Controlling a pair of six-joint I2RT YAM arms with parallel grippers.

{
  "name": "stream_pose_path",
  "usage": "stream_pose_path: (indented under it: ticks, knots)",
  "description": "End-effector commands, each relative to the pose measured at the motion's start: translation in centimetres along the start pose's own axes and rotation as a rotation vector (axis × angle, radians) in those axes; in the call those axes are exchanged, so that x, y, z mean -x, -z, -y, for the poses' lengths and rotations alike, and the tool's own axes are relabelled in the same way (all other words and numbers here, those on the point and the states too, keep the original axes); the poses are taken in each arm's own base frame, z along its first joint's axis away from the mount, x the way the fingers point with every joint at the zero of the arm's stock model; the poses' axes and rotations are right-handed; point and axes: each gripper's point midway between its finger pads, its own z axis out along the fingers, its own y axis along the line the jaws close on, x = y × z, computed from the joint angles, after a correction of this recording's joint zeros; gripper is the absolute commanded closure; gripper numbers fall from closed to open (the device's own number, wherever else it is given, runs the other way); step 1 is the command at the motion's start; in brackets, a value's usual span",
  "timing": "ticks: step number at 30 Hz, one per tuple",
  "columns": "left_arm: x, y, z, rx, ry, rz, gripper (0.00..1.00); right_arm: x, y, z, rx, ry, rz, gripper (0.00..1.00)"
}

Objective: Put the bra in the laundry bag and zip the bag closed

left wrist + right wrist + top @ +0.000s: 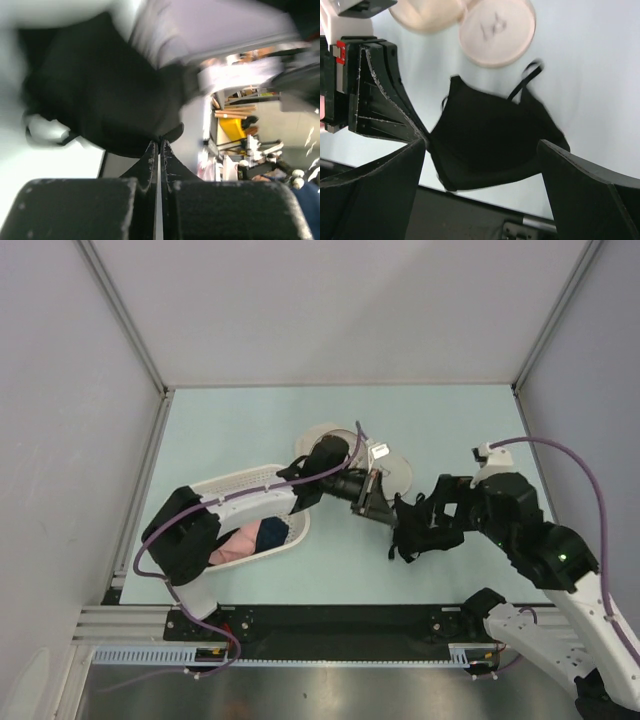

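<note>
The black bra (490,135) hangs in the air above the table, pinched at one edge by my left gripper (160,141), which is shut on it. In the top view the bra (408,538) dangles between the left gripper (382,508) and the right gripper (418,525). My right gripper (482,145) is open, one finger on each side of the hanging fabric, not touching it. The laundry bag (497,32) lies open on the table behind, its two round cream halves side by side. From above, the left arm partly covers the bag (395,468).
A white perforated basket (240,480) sits under the left arm, holding a pink garment (232,545) and a dark navy cloth (272,533). Grey walls enclose the table on the left, back and right. A black rail (330,620) runs along the near edge.
</note>
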Motion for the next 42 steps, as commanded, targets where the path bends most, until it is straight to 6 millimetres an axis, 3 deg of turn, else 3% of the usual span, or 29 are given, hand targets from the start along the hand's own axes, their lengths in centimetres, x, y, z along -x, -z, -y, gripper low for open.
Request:
stream_pose_path:
  ticks: [1,2,5,7,11,18,19,23,29,35,38,41,42]
  knots:
    - [-5.2,3.1,-5.8,0.170,0.088,-0.024,1.00,-3.6,-3.1,-1.3,0.062,-0.064,-0.100,0.00]
    - [-5.8,3.5,-6.7,0.194,0.096,-0.024,1.00,-5.1,-4.0,-1.1,0.059,-0.071,-0.136,0.00]
    - [-7.8,4.4,-8.4,0.255,0.115,-0.036,1.00,-6.8,-5.9,-1.8,0.086,-0.124,-0.183,0.01]
    - [-9.4,5.1,-9.3,0.308,0.150,-0.070,1.00,-6.9,-6.7,-1.9,0.085,-0.157,-0.186,0.02]
    - [-10.7,6.4,-9.8,0.376,0.151,-0.085,1.00,-7.9,-8.1,-2.4,0.126,-0.178,-0.219,0.06]
    - [-10.5,8.6,-9.8,0.451,0.155,-0.059,1.00,-11.5,-10.7,-2.6,0.162,-0.223,-0.312,0.18]
    - [-10.4,8.9,-9.6,0.451,0.152,-0.055,1.00,-12.7,-11.1,-2.3,0.157,-0.234,-0.332,0.21]
    - [-10.8,9.5,-9.3,0.460,0.163,-0.076,1.00,-14.8,-12.4,-3.5,0.229,-0.308,-0.371,0.25]
    - [-9.9,10.2,-7.8,0.456,0.146,-0.063,1.00,-18.3,-13.7,-3.8,0.254,-0.384,-0.450,0.30]
    - [-8.4,9.0,-5.6,0.363,0.149,-0.055,1.00,-18.5,-14.7,-2.8,0.219,-0.331,-0.436,0.29]
    - [-6.5,8.1,-3.9,0.342,0.107,-0.032,1.00,-18.9,-15.2,-2.9,0.225,-0.337,-0.454,0.28]
    - [-4.2,7.5,-2.2,0.354,0.069,0.017,1.00,-19.2,-15.6,-4.4,0.294,-0.374,-0.486,0.28]
    - [-3.6,7.9,-2.9,0.432,0.071,0.042,1.00,-18.5,-15.6,-5.5,0.355,-0.383,-0.478,0.27]
